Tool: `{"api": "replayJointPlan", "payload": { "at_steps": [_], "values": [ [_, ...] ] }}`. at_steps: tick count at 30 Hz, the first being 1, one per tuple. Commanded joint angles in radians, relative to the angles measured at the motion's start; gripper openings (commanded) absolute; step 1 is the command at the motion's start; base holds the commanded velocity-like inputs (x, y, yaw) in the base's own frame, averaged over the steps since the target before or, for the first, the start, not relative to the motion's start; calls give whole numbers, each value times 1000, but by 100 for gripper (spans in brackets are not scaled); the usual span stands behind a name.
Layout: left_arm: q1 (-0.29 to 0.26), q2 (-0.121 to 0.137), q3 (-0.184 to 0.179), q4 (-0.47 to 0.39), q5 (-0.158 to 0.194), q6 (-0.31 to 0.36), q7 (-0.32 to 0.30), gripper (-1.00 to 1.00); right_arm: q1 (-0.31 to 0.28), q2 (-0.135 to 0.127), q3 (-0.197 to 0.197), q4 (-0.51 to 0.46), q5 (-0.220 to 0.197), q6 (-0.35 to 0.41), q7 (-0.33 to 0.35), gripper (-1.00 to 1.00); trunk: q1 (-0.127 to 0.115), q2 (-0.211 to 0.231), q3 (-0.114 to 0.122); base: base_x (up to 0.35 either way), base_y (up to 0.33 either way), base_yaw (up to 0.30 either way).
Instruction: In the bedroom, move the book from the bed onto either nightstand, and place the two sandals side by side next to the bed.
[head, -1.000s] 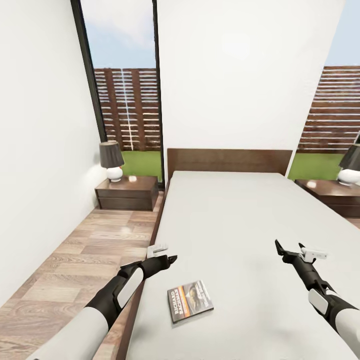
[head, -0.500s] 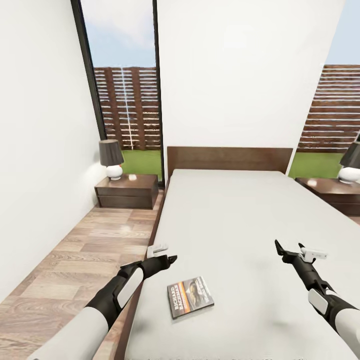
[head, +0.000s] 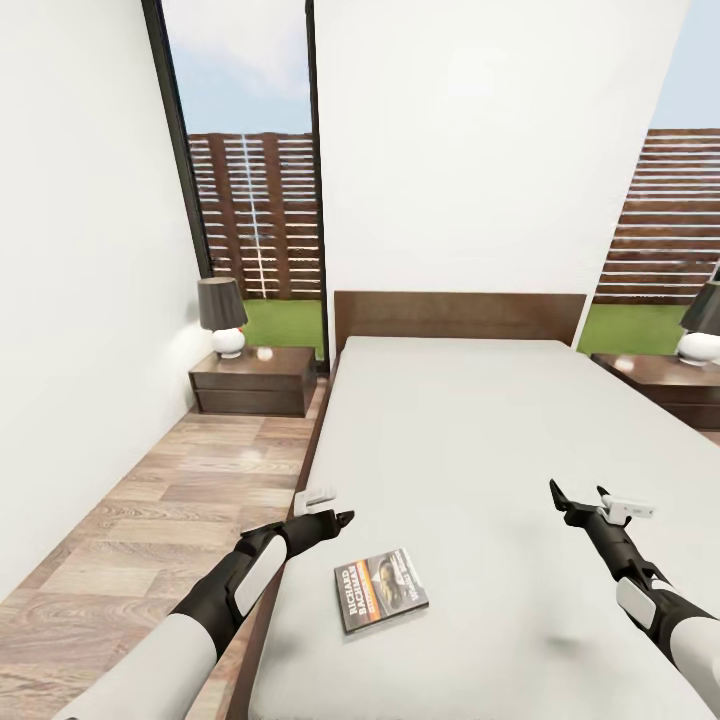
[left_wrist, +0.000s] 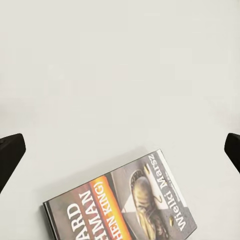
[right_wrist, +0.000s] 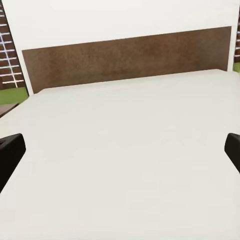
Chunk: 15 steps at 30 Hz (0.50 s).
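Landmark: the bed (head: 470, 440), off-white mattress, dark frame, headboard against the white wall.

Left of bed, by its head: nightstand (head: 254, 381), dark wood, carrying a lamp (head: 222, 318) with dark shade and white base. Plank floor (head: 150, 510) runs along the bed's left side.

Left gripper (head: 338, 520) hangs over the bed's left edge near the foot; fingers spread wide, nothing between them.

Book (head: 380, 589) lies flat on the mattress near the bed's foot, just beside the left gripper, untouched; in the left wrist view its cover (left_wrist: 125, 205) sits between the open fingertips.

Right gripper (head: 580, 498) hovers over the bed's right half, fingers parted, empty.

Right of bed: second nightstand (head: 665, 385), second lamp (head: 703, 330).
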Motion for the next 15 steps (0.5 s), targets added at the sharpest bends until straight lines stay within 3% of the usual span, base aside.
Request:
{"api": "replayJointPlan", "payload": {
  "at_steps": [1, 15],
  "values": [
    [-1, 0, 0, -1, 4, 4, 0, 100, -1, 0, 7, 1, -11, -2, 6, 100, 0, 0, -1, 0, 0, 0],
    [0, 0, 0, -1, 5, 4, 0, 100, -1, 0, 7, 1, -11, -2, 5, 100, 0, 0, -1, 0, 0, 0]
  ]
}}
